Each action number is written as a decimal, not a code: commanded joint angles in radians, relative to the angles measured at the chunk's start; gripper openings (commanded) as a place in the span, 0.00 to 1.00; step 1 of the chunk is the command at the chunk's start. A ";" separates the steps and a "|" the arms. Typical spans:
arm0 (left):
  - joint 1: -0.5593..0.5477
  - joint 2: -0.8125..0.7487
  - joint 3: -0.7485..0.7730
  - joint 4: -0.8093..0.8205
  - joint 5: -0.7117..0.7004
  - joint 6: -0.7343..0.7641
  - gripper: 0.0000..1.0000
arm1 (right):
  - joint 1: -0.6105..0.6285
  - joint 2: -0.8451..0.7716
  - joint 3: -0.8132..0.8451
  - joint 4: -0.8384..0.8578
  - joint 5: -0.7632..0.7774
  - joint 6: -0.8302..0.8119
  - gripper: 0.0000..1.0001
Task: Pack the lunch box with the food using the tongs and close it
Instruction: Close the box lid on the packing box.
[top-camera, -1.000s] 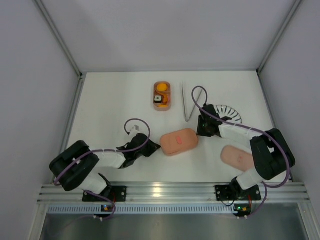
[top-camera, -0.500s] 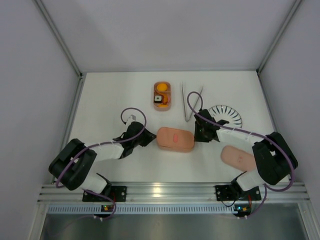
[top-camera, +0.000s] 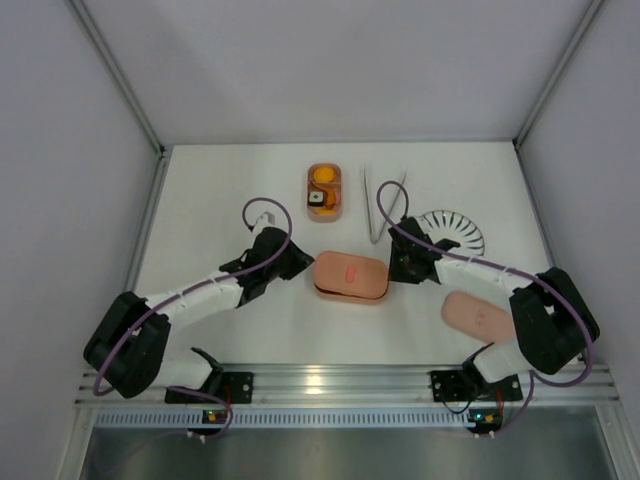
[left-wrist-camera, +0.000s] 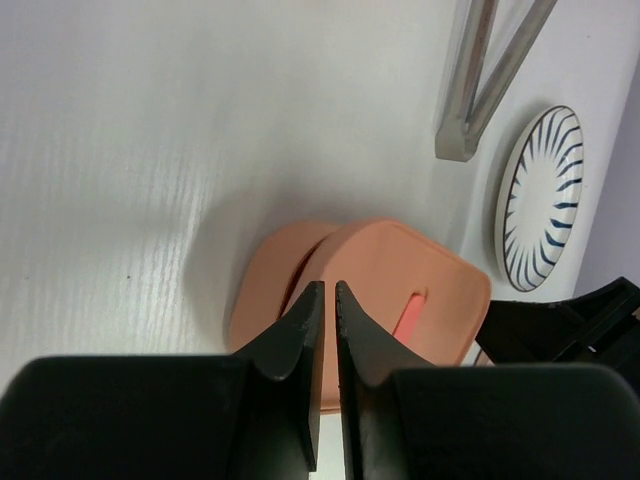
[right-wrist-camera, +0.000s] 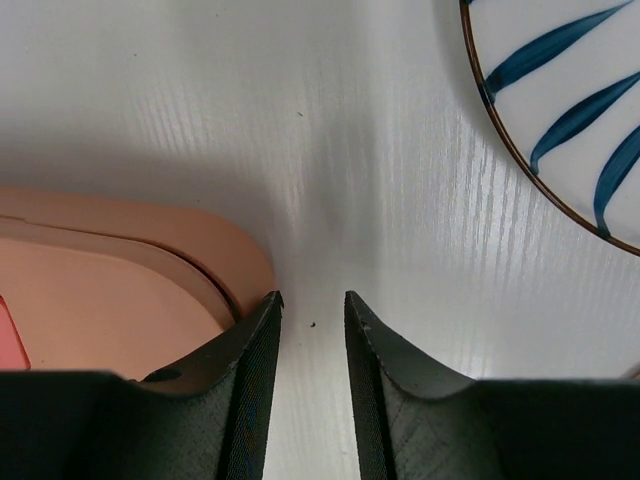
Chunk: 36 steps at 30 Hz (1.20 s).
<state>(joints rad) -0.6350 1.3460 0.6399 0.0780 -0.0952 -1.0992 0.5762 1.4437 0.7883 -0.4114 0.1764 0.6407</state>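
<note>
The salmon-pink lunch box (top-camera: 350, 278) lies across the middle of the table, its lid (left-wrist-camera: 400, 265) sitting askew on the base (left-wrist-camera: 262, 285). My left gripper (top-camera: 300, 266) (left-wrist-camera: 330, 286) is at the box's left end, jaws shut to a thin slit with nothing between them. My right gripper (top-camera: 398, 266) (right-wrist-camera: 312, 296) is open at the box's right end (right-wrist-camera: 110, 285), bare table between its fingers and its left finger beside the rim. A second pink tray (top-camera: 337, 192) at the back holds food: an orange piece (top-camera: 322, 176) and a sushi roll (top-camera: 317, 198). The tongs (top-camera: 376, 236) (left-wrist-camera: 455, 140) lie on the table.
A round white plate (top-camera: 452, 230) (left-wrist-camera: 540, 190) (right-wrist-camera: 560, 100) with dark radial stripes sits right of the tongs. Another pink oval piece (top-camera: 475, 315) lies at the front right, close to the right arm. White walls enclose the table on three sides.
The closed box has turned from tilted to lying level and shifted slightly left. My left arm has stretched forward to its left end. The right gripper stayed at its right end.
</note>
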 joint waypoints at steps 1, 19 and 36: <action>-0.005 -0.034 0.043 -0.111 -0.041 0.045 0.14 | 0.019 -0.028 0.055 0.002 0.024 0.016 0.32; -0.005 0.041 0.159 -0.201 -0.113 0.148 0.20 | -0.009 -0.120 0.057 -0.015 0.041 0.027 0.33; -0.015 0.145 0.250 -0.196 -0.064 0.346 0.36 | -0.010 -0.088 0.080 0.014 0.006 0.004 0.34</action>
<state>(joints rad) -0.6464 1.4788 0.8543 -0.1349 -0.1684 -0.8146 0.5728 1.3491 0.8127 -0.4145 0.1818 0.6552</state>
